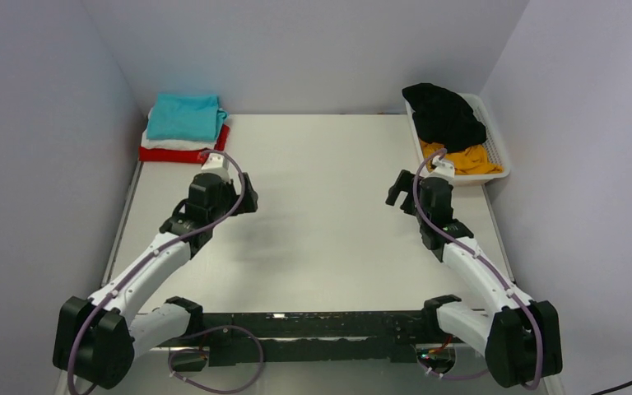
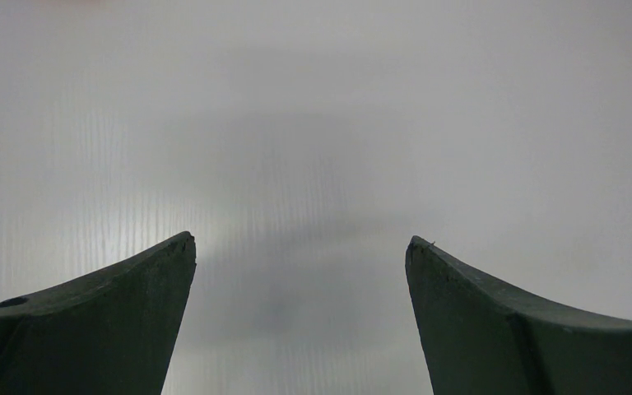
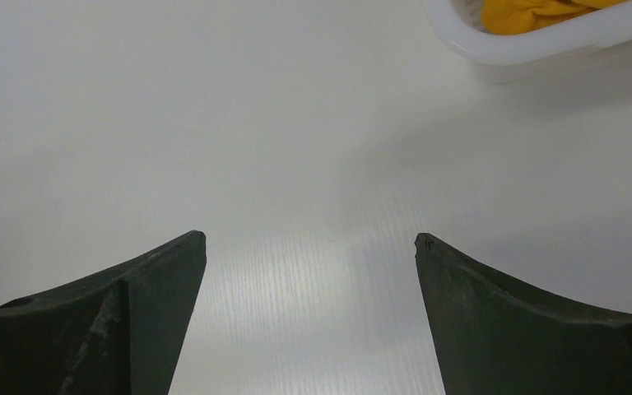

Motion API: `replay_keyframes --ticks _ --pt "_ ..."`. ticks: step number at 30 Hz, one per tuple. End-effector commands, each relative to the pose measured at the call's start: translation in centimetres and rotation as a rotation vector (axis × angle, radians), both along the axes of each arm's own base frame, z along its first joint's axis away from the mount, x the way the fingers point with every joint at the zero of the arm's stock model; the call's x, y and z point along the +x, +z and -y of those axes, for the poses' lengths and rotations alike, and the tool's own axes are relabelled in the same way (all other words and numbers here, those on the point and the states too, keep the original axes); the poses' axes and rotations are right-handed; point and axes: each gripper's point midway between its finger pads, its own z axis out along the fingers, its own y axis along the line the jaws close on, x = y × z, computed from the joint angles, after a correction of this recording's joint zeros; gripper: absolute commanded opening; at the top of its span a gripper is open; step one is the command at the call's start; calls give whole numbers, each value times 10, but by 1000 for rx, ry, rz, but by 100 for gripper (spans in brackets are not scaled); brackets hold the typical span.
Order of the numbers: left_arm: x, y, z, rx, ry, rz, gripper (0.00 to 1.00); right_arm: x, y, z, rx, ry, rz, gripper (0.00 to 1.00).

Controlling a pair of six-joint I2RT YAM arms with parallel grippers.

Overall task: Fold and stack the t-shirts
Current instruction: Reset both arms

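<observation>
A folded teal t-shirt (image 1: 183,117) lies on top of a stack at the table's far left corner, over a white t-shirt (image 1: 164,142) and a red t-shirt (image 1: 173,155). A black t-shirt (image 1: 446,115) and a yellow-orange t-shirt (image 1: 471,160) lie crumpled in the basket at the far right; the yellow-orange one also shows in the right wrist view (image 3: 535,11). My left gripper (image 1: 247,193) is open and empty over bare table, just in front of the stack. My right gripper (image 1: 397,191) is open and empty over bare table, left of the basket.
The white slatted basket (image 1: 500,156) stands against the right wall; its rim shows in the right wrist view (image 3: 543,43). Grey walls close in the table on the left, back and right. The arm bases and a black rail sit along the near edge.
</observation>
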Motion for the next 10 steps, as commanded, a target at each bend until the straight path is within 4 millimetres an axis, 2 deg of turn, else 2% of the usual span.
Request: replay_keyframes --ticks 1,10 --pt "-15 4 -7 -12 51 15 100 6 23 -1 46 -16 106 100" --pt "-25 13 -11 -7 44 58 99 7 25 8 23 -63 118 100"
